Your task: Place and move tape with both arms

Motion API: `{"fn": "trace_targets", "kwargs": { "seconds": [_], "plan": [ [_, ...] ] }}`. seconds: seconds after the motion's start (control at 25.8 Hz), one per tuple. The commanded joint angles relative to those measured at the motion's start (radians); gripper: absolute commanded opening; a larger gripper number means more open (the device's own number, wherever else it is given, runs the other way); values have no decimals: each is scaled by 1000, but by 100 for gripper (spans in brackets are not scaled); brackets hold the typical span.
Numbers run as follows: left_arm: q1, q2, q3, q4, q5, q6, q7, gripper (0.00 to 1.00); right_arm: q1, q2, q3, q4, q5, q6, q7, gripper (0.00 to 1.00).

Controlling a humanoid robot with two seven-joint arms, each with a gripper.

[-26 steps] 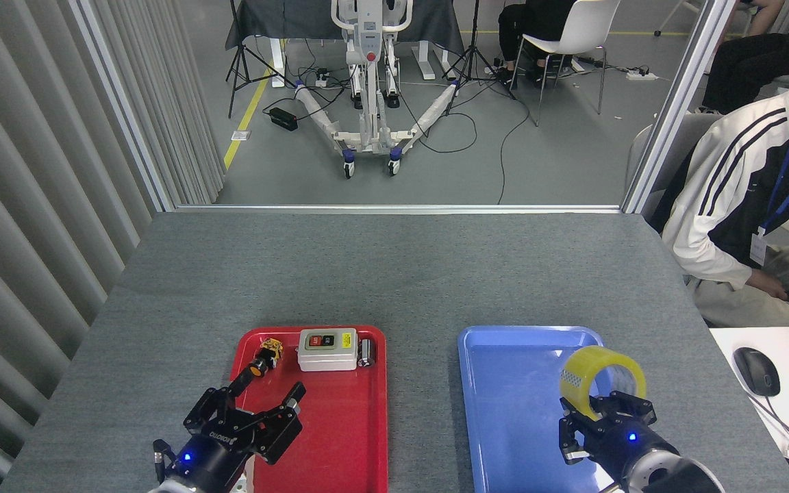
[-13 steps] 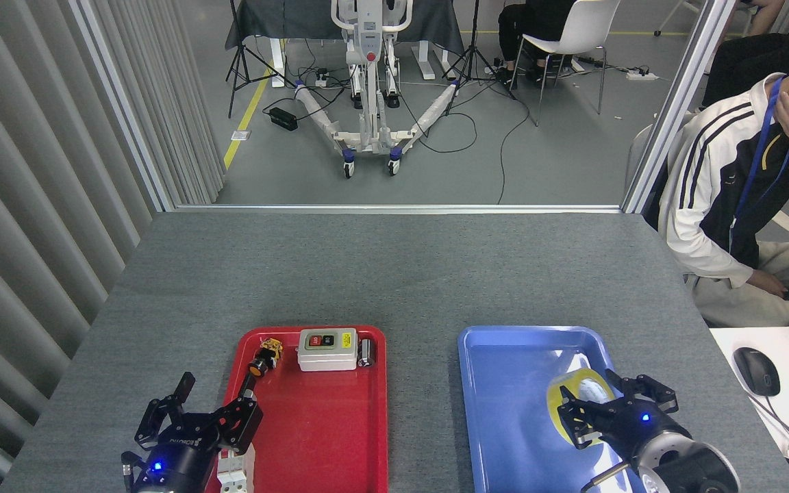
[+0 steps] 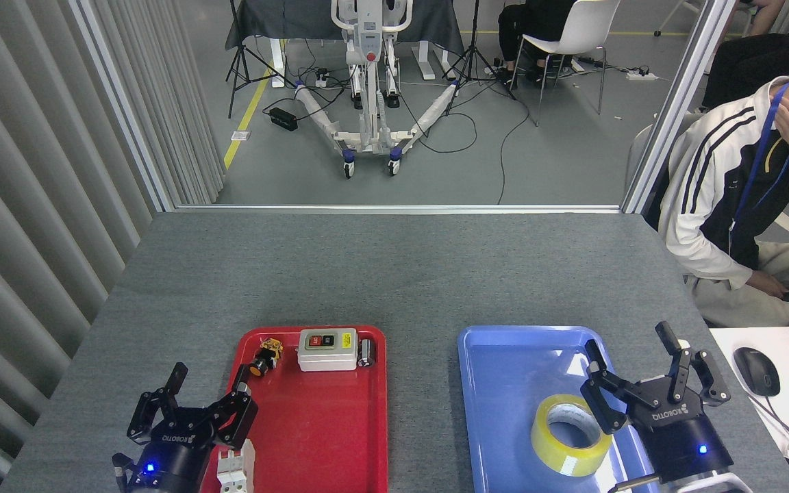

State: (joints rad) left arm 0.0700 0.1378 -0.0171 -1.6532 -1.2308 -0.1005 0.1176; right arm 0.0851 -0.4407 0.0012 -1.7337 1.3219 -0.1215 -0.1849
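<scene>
The tape (image 3: 570, 434), a yellow translucent roll with a white core, lies flat in the blue tray (image 3: 504, 383) near its right side. Just to its right my right gripper (image 3: 637, 363) stands open, fingers spread and raised off the roll, holding nothing. My left gripper (image 3: 192, 400) is open too, at the front left corner of the red tray (image 3: 326, 438), with nothing between its fingers.
The red tray holds a white switch box (image 3: 327, 348), a small yellow-black part (image 3: 266, 356), a metal cylinder (image 3: 366, 352) and a white breaker (image 3: 235, 465). A seated person (image 3: 744, 205) is at the right. A mouse (image 3: 755, 370) lies on a white desk.
The tape went from upright in my right gripper down to lying flat in the blue tray. My right gripper let go, opened and drew back right. My left gripper shifted slightly left.
</scene>
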Motion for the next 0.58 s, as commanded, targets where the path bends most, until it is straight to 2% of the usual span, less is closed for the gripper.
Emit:
{"fn": "trace_targets", "kwargs": {
  "seconds": [0.0,0.12,0.39,0.54],
  "plan": [
    [2,3,5,-10,-4,12,17,99,41,59,5,16,2,72,-28,100],
    [11,5,9,-8,-21,12,31,99,71,88,26,9,2,152,87,100],
    [40,3,63,-16,-22,10,31,99,82,114,57,3,-4,207,156,100],
    [40,2,65,-17,-22,5,31,99,82,117,62,3,-4,206,151,100]
  ]
}}
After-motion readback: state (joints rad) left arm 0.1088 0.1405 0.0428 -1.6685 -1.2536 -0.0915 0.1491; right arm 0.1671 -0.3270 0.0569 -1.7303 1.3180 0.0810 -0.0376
